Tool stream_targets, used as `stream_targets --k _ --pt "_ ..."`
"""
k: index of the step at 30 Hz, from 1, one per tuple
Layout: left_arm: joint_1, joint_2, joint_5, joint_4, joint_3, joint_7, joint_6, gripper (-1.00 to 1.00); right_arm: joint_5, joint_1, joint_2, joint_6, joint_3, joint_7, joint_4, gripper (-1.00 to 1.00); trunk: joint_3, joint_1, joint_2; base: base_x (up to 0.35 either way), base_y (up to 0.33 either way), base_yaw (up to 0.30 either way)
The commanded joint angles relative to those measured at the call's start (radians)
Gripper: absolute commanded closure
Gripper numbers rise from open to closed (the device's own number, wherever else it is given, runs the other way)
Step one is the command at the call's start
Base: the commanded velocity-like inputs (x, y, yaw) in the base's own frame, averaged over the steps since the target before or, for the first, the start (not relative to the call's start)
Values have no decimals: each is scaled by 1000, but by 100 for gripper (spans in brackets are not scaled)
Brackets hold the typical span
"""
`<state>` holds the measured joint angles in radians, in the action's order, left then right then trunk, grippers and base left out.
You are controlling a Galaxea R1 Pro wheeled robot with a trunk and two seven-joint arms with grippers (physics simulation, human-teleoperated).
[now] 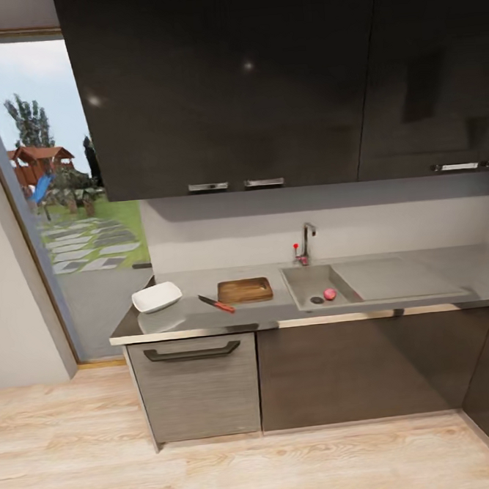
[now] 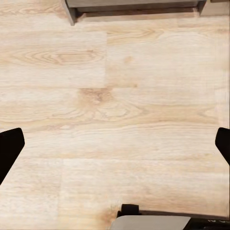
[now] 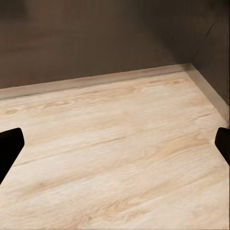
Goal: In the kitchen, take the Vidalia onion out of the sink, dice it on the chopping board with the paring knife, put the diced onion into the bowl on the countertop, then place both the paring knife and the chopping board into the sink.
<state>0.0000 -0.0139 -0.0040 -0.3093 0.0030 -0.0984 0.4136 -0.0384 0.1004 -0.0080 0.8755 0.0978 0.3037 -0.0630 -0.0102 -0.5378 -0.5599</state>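
Observation:
In the head view the Vidalia onion (image 1: 329,294), a small pinkish bulb, lies in the sink (image 1: 304,278) beside the dark drain, under the chrome tap (image 1: 305,242). On the grey countertop (image 1: 423,274), left of the sink, sits the brown chopping board (image 1: 244,290). The red-handled paring knife (image 1: 217,304) lies just left of the board's front corner. The white square bowl (image 1: 157,297) stands near the counter's left end. Over the wooden floor, my left gripper (image 2: 115,148) and right gripper (image 3: 115,148) are both open and empty, their dark fingertips wide apart.
Dark wall cabinets (image 1: 224,84) hang above the counter. Below it are a grey drawer front (image 1: 195,388) with a handle and dark cabinet doors (image 1: 357,371). A glass door (image 1: 73,214) stands at the left. Light wood floor (image 1: 218,474) lies between me and the counter.

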Motion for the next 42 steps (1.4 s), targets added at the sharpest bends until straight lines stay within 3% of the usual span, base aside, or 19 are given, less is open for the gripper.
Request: stream_targets --k 1,12,19,28,32,37,42 --pt "0 0 -1 -1 0 -3 2 -100 -5 1 -1 2 7 -1 1 -100 -1 0 -1 0 -318 0" --pt "0 -1 -1 -3 2 -4 2 -100 -7 -1 -6 -8 7 2 -8 -100 -1 0 -1 0 -318 0" --pt "0 -2 1 -5 3 -4 2 -100 -9 -1 -6 -108 5 -4 -45 -100 -1 0 -1 39 -320 0" --pt "0 -3 2 -4 3 -4 2 -100 -11 -1 -6 -132 -3 -11 -52 -100 -1 0 -1 93 -323 0" --pt "0 -3 3 -3 4 -4 2 -100 -23 -1 -6 -132 -14 -58 -52 -100 -1 0 -1 112 -323 0" --pt "0 -3 5 -2 5 -4 2 -100 -35 -1 -7 -132 -19 -171 -52 -100 -1 0 -1 117 -323 0" --pt "0 -3 5 -2 5 -4 2 -100 -36 -1 -6 -132 -20 -182 -52 -100 -1 0 -1 114 -323 0"
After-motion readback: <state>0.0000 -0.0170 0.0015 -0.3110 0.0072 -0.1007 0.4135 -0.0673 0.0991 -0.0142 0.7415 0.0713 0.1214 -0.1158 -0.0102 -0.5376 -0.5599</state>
